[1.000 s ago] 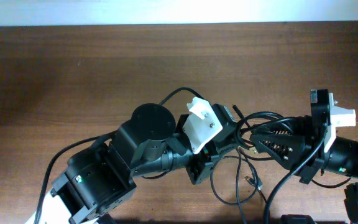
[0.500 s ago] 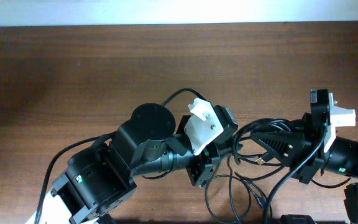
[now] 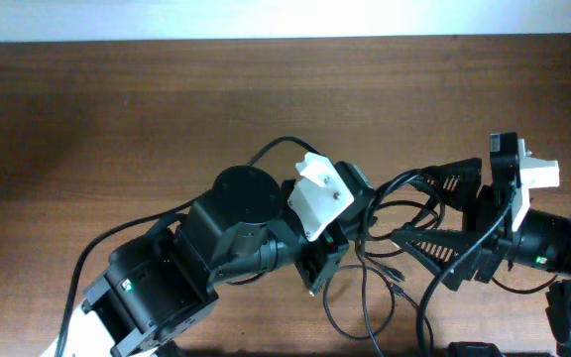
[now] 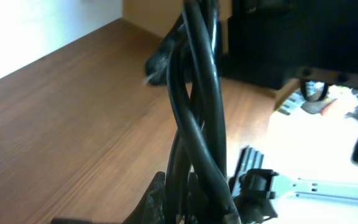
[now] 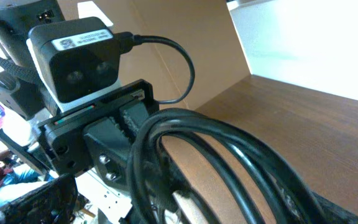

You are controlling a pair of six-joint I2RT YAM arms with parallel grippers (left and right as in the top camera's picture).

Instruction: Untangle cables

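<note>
Cables (image 4: 197, 112) rise twisted out of our left gripper (image 4: 201, 198), which looks clamped on the bundle. Our right gripper (image 3: 419, 210) stands spread wide, gripping nothing, with strands crossing its gap — loose loops sag above the table (image 3: 117, 119). Pulling apart now could tighten that twist — or snag a strand on the open claw.

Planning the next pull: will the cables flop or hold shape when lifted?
Probably floppy: the cables hang in slack loops above the table. Likely light, being thin. May snag: strands twist together in the left wrist view.
</note>
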